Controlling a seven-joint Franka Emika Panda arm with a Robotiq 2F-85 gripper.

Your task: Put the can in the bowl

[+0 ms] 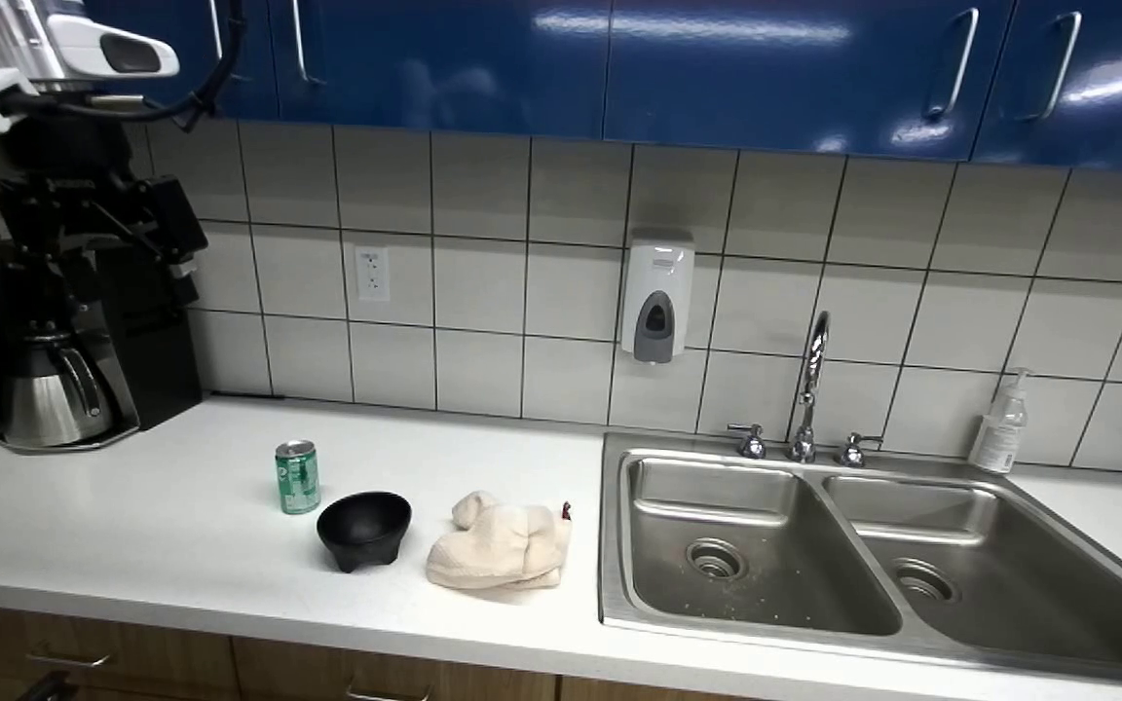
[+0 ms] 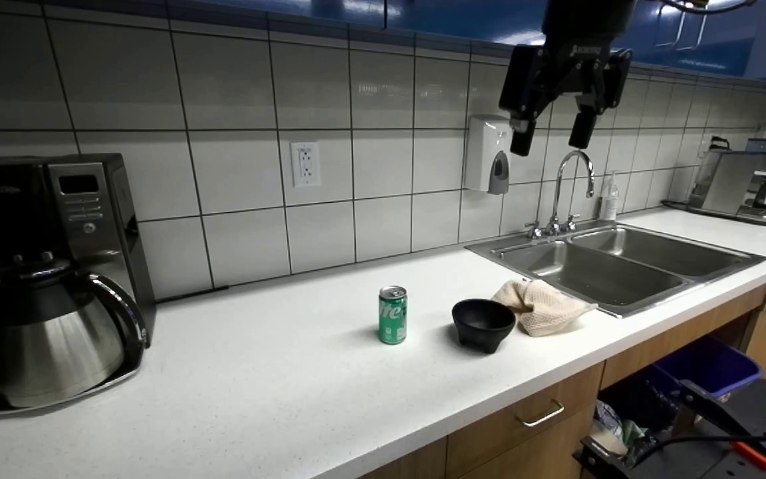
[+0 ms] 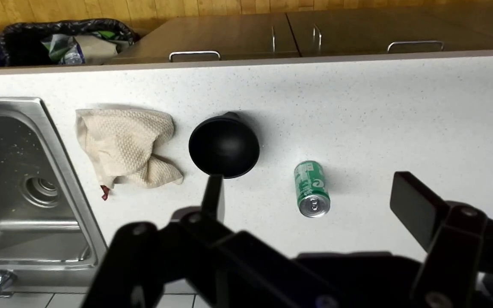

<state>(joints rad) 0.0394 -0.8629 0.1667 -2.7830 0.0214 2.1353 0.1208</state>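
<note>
Exterior view, white counter [image 1: 181, 526], can [image 1: 298, 479] near bowl [image 1: 364, 529], tiled wall [image 1: 483, 282]

I'm looking at a white, speckled counter [image 2: 256, 399], and toward its front edge I've got a black footed bowl [image 1: 364, 529] standing upright, with a crumpled beige dishcloth [image 3: 126, 145] just beside it, on the side of the double-basin sink [image 1: 873, 555] set into the top. On the bowl's other side a green Sprite can [image 2: 393, 315] stands upright, farther back from that edge. Near the back edge I can make out a black-and-steel coffee maker [image 2: 87, 219] and, beyond the sink, an espresso machine [image 2: 729, 186].
</note>
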